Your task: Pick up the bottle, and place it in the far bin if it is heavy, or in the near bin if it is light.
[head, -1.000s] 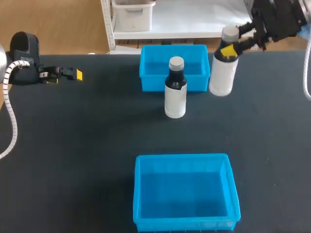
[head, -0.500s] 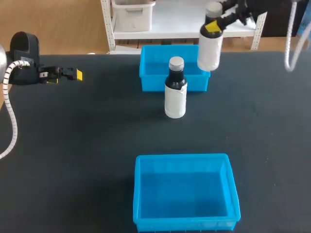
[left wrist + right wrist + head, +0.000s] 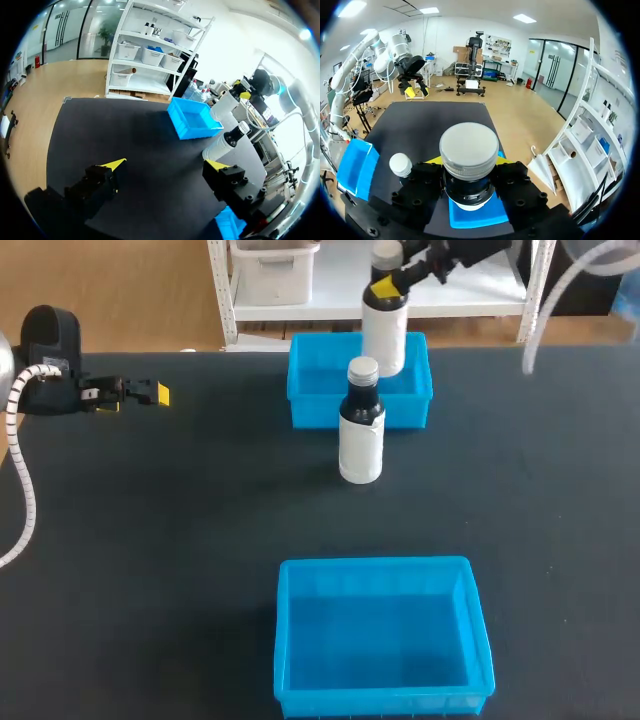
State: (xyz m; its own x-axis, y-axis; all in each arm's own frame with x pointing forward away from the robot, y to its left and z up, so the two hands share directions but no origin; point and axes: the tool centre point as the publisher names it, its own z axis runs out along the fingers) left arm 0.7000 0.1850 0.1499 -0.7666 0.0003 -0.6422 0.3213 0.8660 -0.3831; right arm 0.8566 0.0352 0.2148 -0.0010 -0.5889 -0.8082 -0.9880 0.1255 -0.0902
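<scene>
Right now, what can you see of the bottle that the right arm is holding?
The bottle has a white body, a dark neck and shoulder, and a pale grey screw cap, closed. It looks like plastic. It hangs upright over the far bin, seemingly clear of it. Only the fingers of the right gripper touch it, clamping its neck.

**Blue, white, black and yellow**

The held round plastic bottle point(image 3: 384, 335) has a white body, a black neck and a grey cap; the standing round plastic bottle point(image 3: 361, 440) has the same colours. The far plastic bin point(image 3: 310, 408) and the near plastic bin point(image 3: 284, 640) are plain bright blue. The matte table point(image 3: 150, 540) is black. The left gripper point(image 3: 158, 393) and the right gripper point(image 3: 386, 287) are black with yellow tips.
</scene>
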